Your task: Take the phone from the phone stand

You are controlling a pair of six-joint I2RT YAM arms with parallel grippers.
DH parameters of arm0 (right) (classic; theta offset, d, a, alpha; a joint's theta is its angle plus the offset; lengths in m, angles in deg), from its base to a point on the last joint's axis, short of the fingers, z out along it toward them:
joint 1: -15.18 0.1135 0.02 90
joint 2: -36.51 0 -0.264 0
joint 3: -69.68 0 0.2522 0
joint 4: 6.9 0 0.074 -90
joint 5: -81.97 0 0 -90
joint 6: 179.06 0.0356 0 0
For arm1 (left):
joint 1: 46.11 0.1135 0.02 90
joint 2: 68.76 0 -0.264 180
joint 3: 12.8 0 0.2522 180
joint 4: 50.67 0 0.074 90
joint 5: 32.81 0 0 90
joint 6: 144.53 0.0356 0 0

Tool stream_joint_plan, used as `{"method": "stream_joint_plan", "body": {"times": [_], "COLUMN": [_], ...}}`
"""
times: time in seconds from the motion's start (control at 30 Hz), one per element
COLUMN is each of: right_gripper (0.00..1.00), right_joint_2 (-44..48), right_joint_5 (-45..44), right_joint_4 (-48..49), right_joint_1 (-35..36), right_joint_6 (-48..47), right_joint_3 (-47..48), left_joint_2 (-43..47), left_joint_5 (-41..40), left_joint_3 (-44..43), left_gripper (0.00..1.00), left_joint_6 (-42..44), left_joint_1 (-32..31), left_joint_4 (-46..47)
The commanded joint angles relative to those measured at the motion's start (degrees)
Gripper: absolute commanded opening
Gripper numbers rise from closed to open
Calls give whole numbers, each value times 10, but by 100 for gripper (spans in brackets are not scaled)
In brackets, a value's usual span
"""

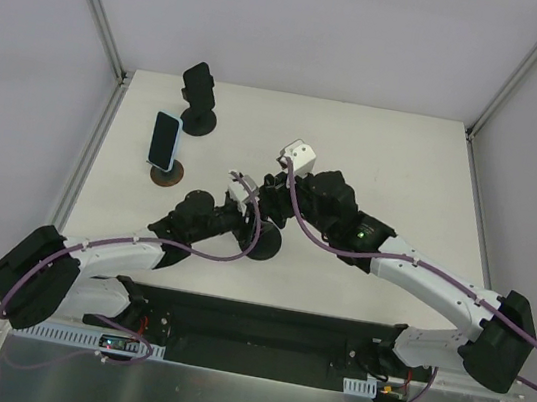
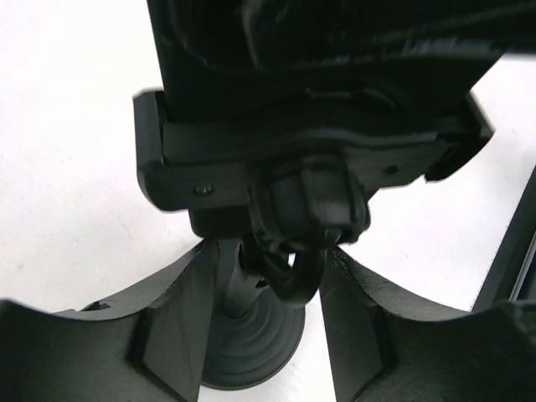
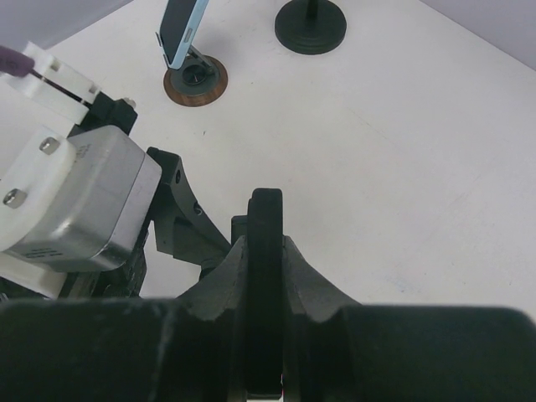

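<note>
When we look down from above, we see two other stands on the far left part of the table (image 1: 406, 161). One is a black stand (image 1: 199, 100) at the back, and we cannot tell if its dark top holds a phone. Near it, a blue phone (image 1: 164, 140) leans upright on a stand with a brown foot (image 1: 166, 176). Both are well apart from the middle, where the two arms meet, so they block nothing. The arms themselves crowd that spot. The left arm's camera box (image 3: 75, 201) sits just beside the right gripper (image 3: 266, 260), and purple cables (image 1: 294, 205) loop over both wrists.

The phone (image 3: 266, 209) we care about is dark. It is in the middle of the table, on the phone stand (image 1: 264, 246) with the round black foot. The right gripper pinches it with narrow jaws, one finger on each flat side. In the left wrist view the phone sits in the stand's holder (image 2: 310, 159).

The left gripper (image 2: 268, 285) has its jaws about half wide. One finger is on each side of the stand's neck, just under the holder. We cannot tell if they squeeze it.

We count three stands, two phones we are sure of, two arms and two grippers.
</note>
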Motion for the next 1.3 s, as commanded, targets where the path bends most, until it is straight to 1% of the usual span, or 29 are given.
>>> {"method": "stream_joint_plan", "body": {"times": [0.0, 0.1, 0.2, 0.23, 0.3, 0.37, 0.5, 0.53, 0.6, 0.63, 0.7, 0.73, 0.77, 0.97, 1.03, 1.17, 1.27], "right_gripper": [1, 1, 1, 1, 1, 1, 1, 1, 1, 1, 1, 1, 1, 1, 1, 1, 1], "right_joint_2": [20, 20, 19, 20, 21, 25, 35, 41, 50, 54, 63, 66, 68, 86, 94, 113, 121], "right_joint_5": [21, 25, 31, 34, 34, 35, 38, 38, 39, 38, 36, 38, 39, 17, 6, -32, -74], "right_joint_4": [39, 39, 39, 39, 34, 26, -10, -18, -46, -47, -94, -107, -119, -201, -218, -250, -245], "right_joint_1": [0, 1, 1, 1, 1, 1, 2, 4, 7, 8, 11, 12, 14, 23, 23, 23, 23], "right_joint_6": [4, 5, 7, 7, 8, 7, -1, -3, -14, -18, -28, -31, -30, -30, -33, -34, -16], "right_joint_3": [-5, -8, -9, -10, -10, -11, -14, -14, -13, -13, -11, -11, -12, -34, -39, -43, -36], "left_joint_2": [-3, -6, -8, -8, -8, -7, 2, 4, 8, 10, 19, 22, 26, 59, 66, 72, 72], "left_joint_5": [-1, -5, -9, -10, -20, -36, -96, -126, -160, -194, -236, -267, -280, -332, -338, -336, -310], "left_joint_3": [-34, -40, -44, -44, -43, -38, -25, -24, -21, -19, -10, -7, -1, 6, 9, 14, 16], "left_gripper": [46, 42, 31, 15, 0, 0, 0, 0, 0, 0, 0, 0, 0, 0, 0, 0, 0], "left_joint_6": [9, 8, 9, 8, 3, -5, -35, -44, -72, -82, -113, -123, -130, -175, -188, -196, -190], "left_joint_1": [3, 3, 3, 3, 3, 3, 4, 7, 10, 13, 18, 20, 27, 55, 61, 73, 72], "left_joint_4": [39, 39, 39, 39, 38, 38, 37, 27, 14, 10, -6, -12, -26, -85, -101, -113, -102]}}
